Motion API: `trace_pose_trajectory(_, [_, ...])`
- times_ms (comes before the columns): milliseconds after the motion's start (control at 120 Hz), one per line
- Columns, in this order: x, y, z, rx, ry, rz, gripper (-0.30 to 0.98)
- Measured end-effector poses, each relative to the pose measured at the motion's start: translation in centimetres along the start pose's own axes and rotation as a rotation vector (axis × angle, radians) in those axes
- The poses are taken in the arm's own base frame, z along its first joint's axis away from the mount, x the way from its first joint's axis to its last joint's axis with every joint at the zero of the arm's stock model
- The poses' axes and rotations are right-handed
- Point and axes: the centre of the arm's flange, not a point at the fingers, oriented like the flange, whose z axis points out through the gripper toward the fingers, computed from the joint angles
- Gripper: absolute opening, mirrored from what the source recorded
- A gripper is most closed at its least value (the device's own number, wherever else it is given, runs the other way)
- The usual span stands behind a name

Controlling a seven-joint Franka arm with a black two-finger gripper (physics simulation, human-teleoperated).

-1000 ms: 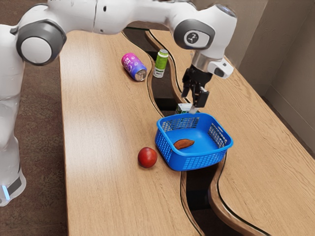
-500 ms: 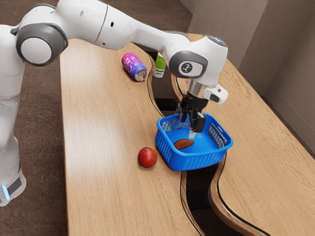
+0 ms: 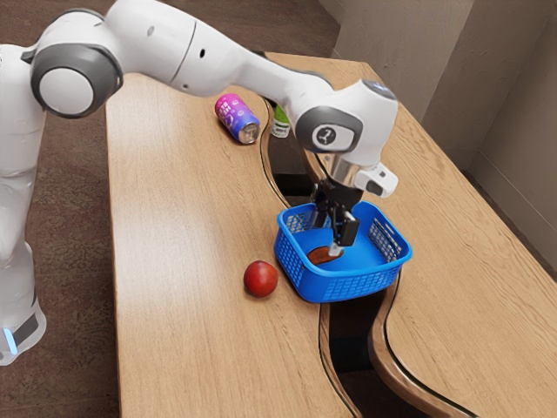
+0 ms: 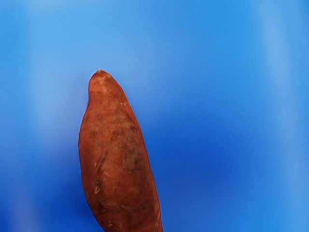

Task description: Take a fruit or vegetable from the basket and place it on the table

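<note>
A purple can [image 3: 235, 115] lies on the surface [image 3: 174, 261], then a red fruit [image 3: 261, 279], then a green can [image 3: 281, 124] (half hidden behind the arm [image 3: 305, 97]). Blue basket [image 3: 348, 286] walls surround the sweet potato [image 3: 321, 255] and the tool [image 3: 326, 239], its fingers apart.

Sweet potato [image 4: 116, 159] in basket [image 3: 348, 286]; on table [image 3: 183, 261], fruit [image 3: 261, 279] beside basket, can [image 3: 233, 113] apart
</note>
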Motion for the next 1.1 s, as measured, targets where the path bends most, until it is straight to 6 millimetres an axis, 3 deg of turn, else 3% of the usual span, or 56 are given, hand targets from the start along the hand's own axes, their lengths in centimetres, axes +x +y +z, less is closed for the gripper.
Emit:
trace_pose_trajectory(125, [0.4, -0.2, 1.0, 0.004, -0.011, -0.003, 0.69])
trace_pose_trajectory(183, [0.4, 0.1, 1.4, 0.010, -0.017, 0.002, 0.79])
trace_pose_trajectory(233, [0.5, 0.2, 1.7, 0.018, -0.019, 0.008, 0.69])
trace_pose_trajectory(867, [1.2, 0.5, 5.2, 0.039, -0.037, 0.022, 0.68])
trace_pose_trajectory(933, [1.3, 0.5, 5.4, 0.039, -0.038, 0.021, 0.63])
trace_pose_trajectory(1100, [1.4, 0.5, 5.4, 0.039, -0.034, 0.018, 0.35])
